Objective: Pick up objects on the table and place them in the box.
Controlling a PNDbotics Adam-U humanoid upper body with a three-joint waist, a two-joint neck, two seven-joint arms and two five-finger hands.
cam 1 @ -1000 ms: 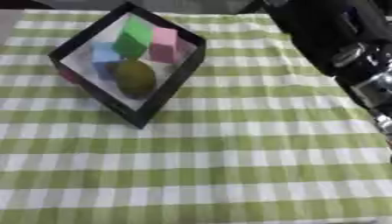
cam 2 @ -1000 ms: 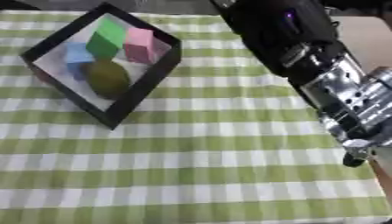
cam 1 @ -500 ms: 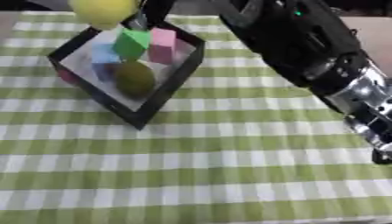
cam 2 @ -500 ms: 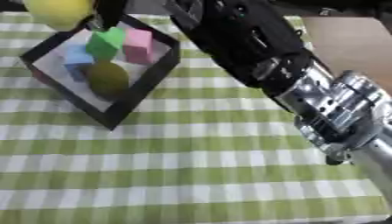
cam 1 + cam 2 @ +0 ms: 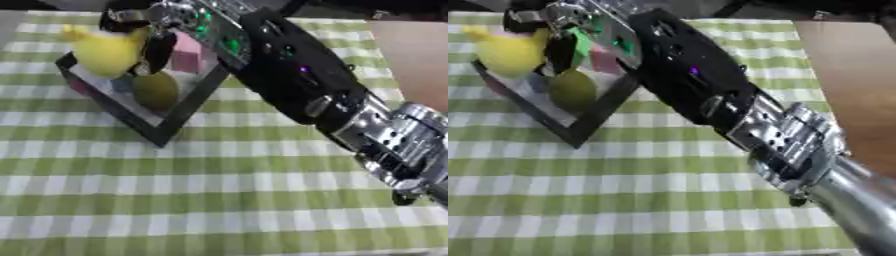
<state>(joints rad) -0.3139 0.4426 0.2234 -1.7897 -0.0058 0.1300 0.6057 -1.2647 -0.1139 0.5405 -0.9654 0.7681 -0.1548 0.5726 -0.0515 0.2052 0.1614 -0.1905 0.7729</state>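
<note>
**Yellow object held over the box**

A yellow object [image 5: 103,50] sits in the curled fingers [image 5: 159,49] of our right hand [image 5: 144,35]; the fingers wrap its near side and pinch it against the rest of the hand, which is partly hidden behind the object; the object's pointed tip sticks out on the side away from the fingers. We see the object over the far part of the black box [image 5: 179,114], above its open top; whether it touches anything inside we cannot tell.

Just below the fingers, inside the box, lies an olive-green rounded fruit [image 5: 156,90]; beside the fingers, on the arm's side, a pink block [image 5: 186,55] stands against the box's far wall; in the right eye view a green block [image 5: 580,41] shows just behind the fingers, mostly covered by them. A patch of blue [image 5: 120,86] shows under the yellow object, too hidden for us to name.

The box rests tilted as a diamond on the green-and-white checked tablecloth [image 5: 219,200], one corner pointing toward us. Our right arm [image 5: 350,115] runs from the lower right up across the cloth to the box, black near the hand and silver nearer the body. Beyond the cloth, on the arm's side, bare brown tabletop [image 5: 416,55] shows.

Our left hand appears in neither view.
</note>
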